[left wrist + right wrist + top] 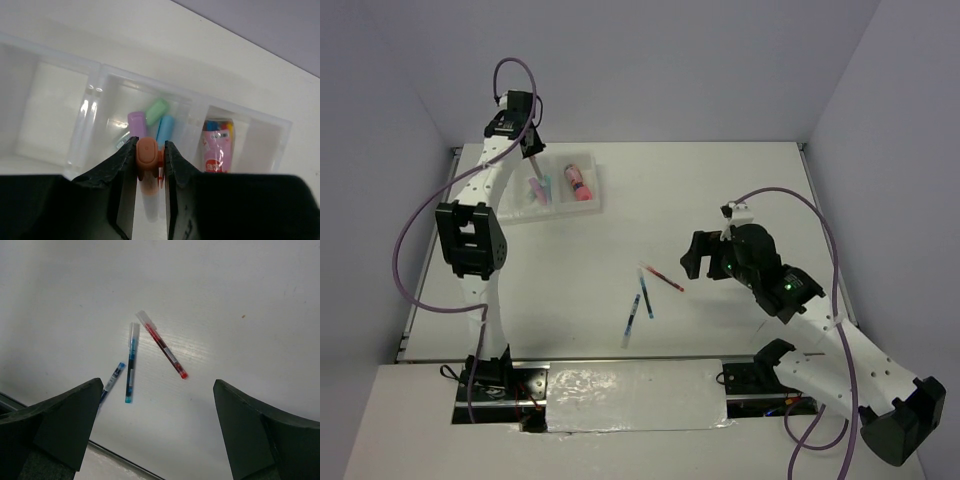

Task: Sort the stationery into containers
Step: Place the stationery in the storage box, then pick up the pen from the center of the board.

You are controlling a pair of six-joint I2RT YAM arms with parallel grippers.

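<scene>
White counter, grey walls. Far left corner: joined bins; left tool above, clamped on orange-capped highlighter. Middle bin: lilac, green, blue highlighters. Right bin: pink tube. Centre: two blue pens, red pen. Right tool above, spread wide.

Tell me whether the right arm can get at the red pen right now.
Probably yes: the right arm hovers over the red pen, jaws wide open, and nothing lies over it.
</scene>
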